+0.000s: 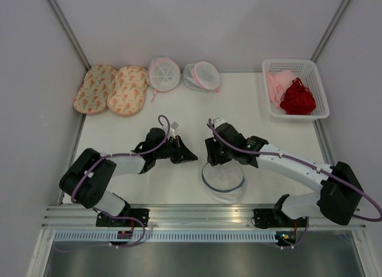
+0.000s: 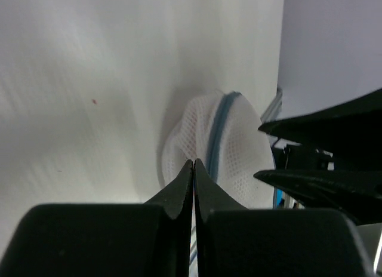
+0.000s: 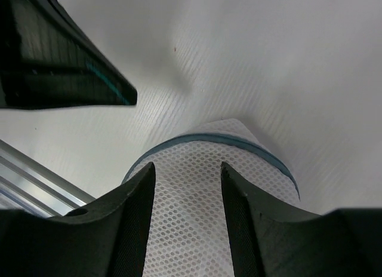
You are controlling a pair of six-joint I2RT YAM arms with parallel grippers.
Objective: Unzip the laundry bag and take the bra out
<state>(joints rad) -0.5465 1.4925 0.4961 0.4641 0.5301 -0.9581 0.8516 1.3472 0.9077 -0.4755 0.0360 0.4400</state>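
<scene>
The laundry bag point(image 1: 222, 180), a round white mesh dome with a dark grey zipper rim, lies on the table near the front. My right gripper point(image 1: 216, 159) is open, its fingers in the air above the bag's back left edge. My left gripper point(image 1: 190, 156) is shut, its tips point(image 2: 194, 162) just left of the bag point(image 2: 239, 151) and above the table. I see nothing between its fingers. The right gripper's fingers point(image 2: 322, 178) show at the right of the left wrist view. The bra is hidden.
Two floral pads point(image 1: 95, 89) point(image 1: 127, 90) and two pink-trimmed mesh pouches point(image 1: 163, 73) point(image 1: 203, 76) lie along the back. A white basket point(image 1: 286, 63) at the back right holds a pale pink cloth point(image 1: 279, 83) and a dark red lacy garment point(image 1: 297, 99). A metal rail point(image 1: 209, 214) runs along the near edge.
</scene>
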